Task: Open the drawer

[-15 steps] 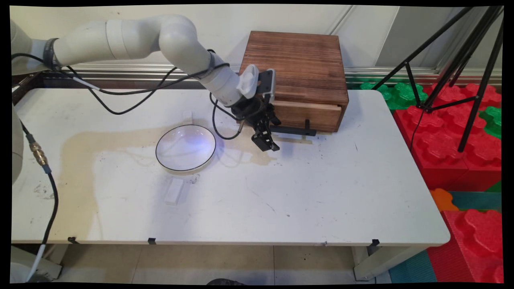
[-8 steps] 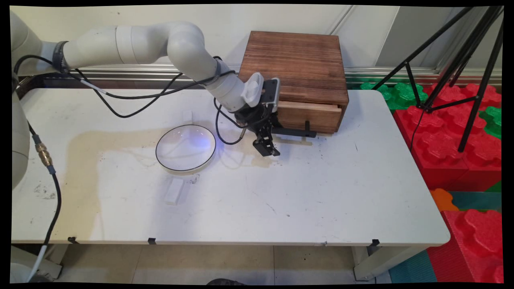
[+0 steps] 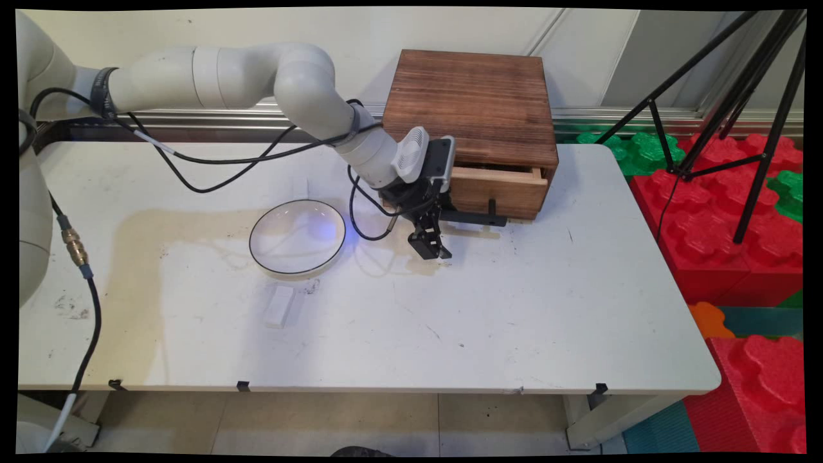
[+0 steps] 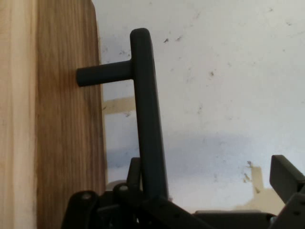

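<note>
At the tabletop's (image 3: pixel 514 308) far edge, in the main view, stands a wooden box (image 3: pixel 472 96) whose drawer (image 3: pixel 498 190) is out by a narrow gap, most of its travel still unused. The gripper (image 3: pixel 432 247) hangs fingers-down just before the drawer, at the left end of its black handle (image 3: pixel 472 218). Toward the tabletop's left lie a black-rimmed plate (image 3: pixel 297 236) and, nearer the front edge, a white block (image 3: pixel 279 306), both well apart from the gripper.

In the hand view the handle's bar (image 4: pixel 147 119) runs up from between the gripper's (image 4: pixel 209 167) fingers (image 4: pixel 286 174). They are spread wide and clamp nothing. The bar lies close by one finger, well clear of the other, with the drawer front (image 4: pixel 66 119) alongside.
</note>
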You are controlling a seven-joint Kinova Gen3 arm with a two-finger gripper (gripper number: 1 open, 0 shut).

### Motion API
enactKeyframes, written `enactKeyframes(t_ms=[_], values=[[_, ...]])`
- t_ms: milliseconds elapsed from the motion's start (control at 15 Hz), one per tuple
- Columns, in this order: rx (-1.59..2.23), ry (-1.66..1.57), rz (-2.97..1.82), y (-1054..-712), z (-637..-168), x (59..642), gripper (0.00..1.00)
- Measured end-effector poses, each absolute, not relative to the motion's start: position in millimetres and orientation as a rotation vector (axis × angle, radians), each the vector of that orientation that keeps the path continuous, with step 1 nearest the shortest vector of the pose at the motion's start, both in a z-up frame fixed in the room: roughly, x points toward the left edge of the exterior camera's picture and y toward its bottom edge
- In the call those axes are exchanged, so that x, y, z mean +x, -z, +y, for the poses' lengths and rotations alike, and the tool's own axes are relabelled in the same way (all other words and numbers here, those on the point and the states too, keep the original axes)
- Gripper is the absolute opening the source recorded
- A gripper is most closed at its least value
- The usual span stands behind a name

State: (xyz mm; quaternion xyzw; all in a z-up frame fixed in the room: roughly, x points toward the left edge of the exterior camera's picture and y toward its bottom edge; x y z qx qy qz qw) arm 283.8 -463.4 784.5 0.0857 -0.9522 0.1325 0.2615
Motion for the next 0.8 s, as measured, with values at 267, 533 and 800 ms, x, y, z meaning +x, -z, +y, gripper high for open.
enactKeyframes(t_ms=[267, 533, 800], values=[[0.218, -0.353, -2.580, -784, -455, 278, 1.00], [0.209, -0.343, -2.580, -784, -444, 274, 1.00], [0.206, -0.326, -2.577, -785, -430, 268, 1.00]])
